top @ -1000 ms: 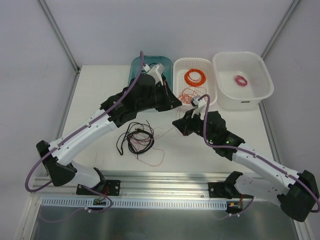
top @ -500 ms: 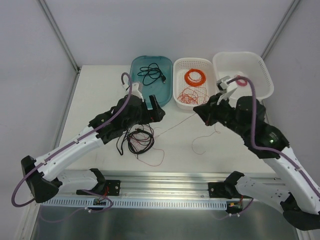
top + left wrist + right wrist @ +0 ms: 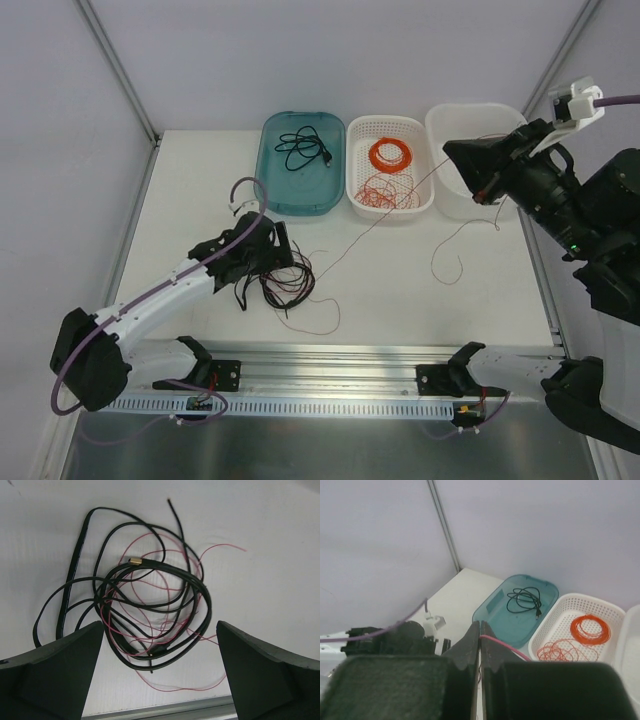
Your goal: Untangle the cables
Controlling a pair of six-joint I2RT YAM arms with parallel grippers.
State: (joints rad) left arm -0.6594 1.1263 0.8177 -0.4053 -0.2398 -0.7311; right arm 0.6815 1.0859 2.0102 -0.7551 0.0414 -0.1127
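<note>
The cables (image 3: 285, 283) lie as a loose clump on the white table: a thick black cord (image 3: 75, 555) tangled with thin pinkish-red wire (image 3: 150, 587). My left gripper (image 3: 280, 250) hovers just over the clump, jaws wide open and empty (image 3: 160, 675). My right gripper (image 3: 462, 165) is raised high at the right, shut on a pinkish-red wire (image 3: 502, 646). That wire (image 3: 380, 222) runs taut from the clump up to the gripper, and its free end dangles below (image 3: 445, 255).
A teal tray (image 3: 275, 190) at the back holds a black cable (image 3: 305, 147). Beside it a white basket (image 3: 352, 190) holds an orange ring coil (image 3: 390, 153) and loose orange wire (image 3: 378, 192). A white tub (image 3: 440, 200) is partly hidden by my right arm. The metal rail (image 3: 330, 350) borders the front.
My left gripper let go of the pinkish-red wire, opened and pulled back over the clump. The right gripper rose up and right, drawing the pinkish-red wire out.
</note>
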